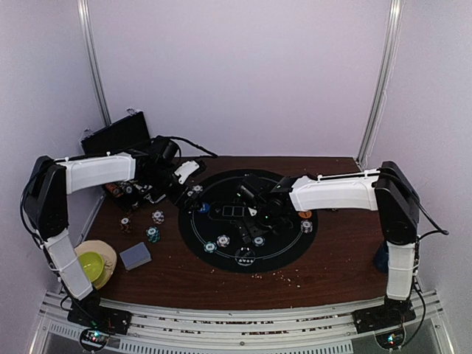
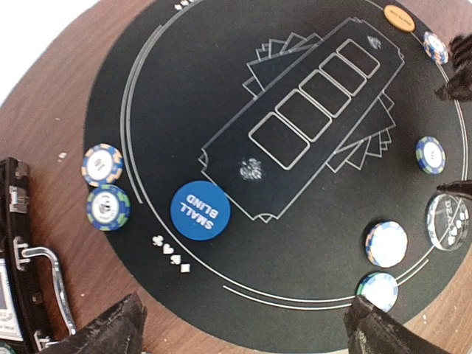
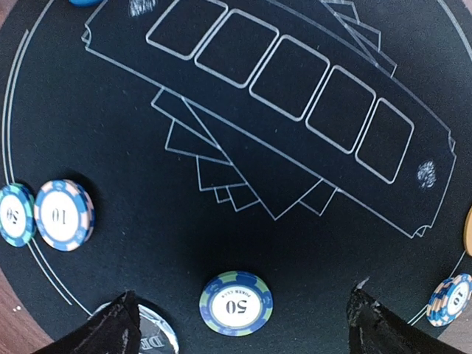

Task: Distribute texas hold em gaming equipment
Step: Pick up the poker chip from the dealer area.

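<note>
The left fingers [image 2: 110,332] stand spread as wide as they go and hold nothing. They hover over the far-left edge of the round black poker mat [image 1: 287,254], with the blue "SMALL BLIND" disc [image 2: 199,210] lying on the mat between them. Two striped chips [image 2: 102,164] sit side by side on the mat just inside its edge, next to the black hinged case [image 2: 29,280].

The right fingers [image 3: 103,328] are also wide apart and grip nothing. They hang over the middle of the mat, and a green-and-blue "50" chip [image 3: 236,303] lies flat on the mat between them; whether either finger touches it cannot be told. To one side in the right wrist view a pink-and-blue "10" chip [image 3: 65,214] touches another "50" chip [image 3: 15,214], and a clear dealer disc [image 3: 151,339] shows beside one finger.

An orange disc [image 1: 305,214] lies at the mat's right edge with a chip [image 1: 307,226] just near of it. More chips [image 1: 153,234] lie on the surface left of the mat. A grey-blue deck of cards [image 1: 135,256] rests near-left, beside a yellow-green bowl [image 1: 92,263].
</note>
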Available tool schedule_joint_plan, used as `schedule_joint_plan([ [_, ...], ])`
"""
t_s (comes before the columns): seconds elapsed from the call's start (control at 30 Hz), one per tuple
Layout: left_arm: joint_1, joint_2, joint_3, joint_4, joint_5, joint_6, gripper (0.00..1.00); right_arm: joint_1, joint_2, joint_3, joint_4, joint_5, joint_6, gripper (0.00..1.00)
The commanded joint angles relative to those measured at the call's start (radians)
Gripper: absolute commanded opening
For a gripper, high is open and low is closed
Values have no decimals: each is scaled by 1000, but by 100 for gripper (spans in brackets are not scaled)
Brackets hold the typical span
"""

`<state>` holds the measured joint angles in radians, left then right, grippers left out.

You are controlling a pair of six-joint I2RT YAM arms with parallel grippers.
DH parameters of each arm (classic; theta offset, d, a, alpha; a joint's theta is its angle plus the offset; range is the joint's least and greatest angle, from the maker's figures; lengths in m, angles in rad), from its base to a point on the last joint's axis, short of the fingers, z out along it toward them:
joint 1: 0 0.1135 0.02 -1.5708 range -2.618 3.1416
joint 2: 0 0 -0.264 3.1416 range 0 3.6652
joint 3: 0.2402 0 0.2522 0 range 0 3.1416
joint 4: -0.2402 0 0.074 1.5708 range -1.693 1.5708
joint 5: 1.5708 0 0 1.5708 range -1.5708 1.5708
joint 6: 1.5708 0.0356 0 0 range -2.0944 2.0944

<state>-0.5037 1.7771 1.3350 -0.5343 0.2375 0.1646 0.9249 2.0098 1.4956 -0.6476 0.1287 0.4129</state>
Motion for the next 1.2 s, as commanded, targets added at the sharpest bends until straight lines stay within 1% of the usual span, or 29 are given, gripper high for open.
schedule_joint_plan([
  [0.0,2,-75,-29,93,-37,-32,98,1,37,-2,-38,-11,-1,95],
  [0.17,3,-72,-37,102,-36,-47,98,-1,54,-9,-21,-21,7,93],
  [0.47,2,-42,-31,96,-30,-54,98,-16,55,-16,0,-26,13,91],
  [0.93,3,-38,-32,96,-17,-54,98,-23,65,-41,45,-43,28,88],
  [1.17,3,-35,-31,95,-15,-54,98,-22,50,-78,67,-46,64,84],
])
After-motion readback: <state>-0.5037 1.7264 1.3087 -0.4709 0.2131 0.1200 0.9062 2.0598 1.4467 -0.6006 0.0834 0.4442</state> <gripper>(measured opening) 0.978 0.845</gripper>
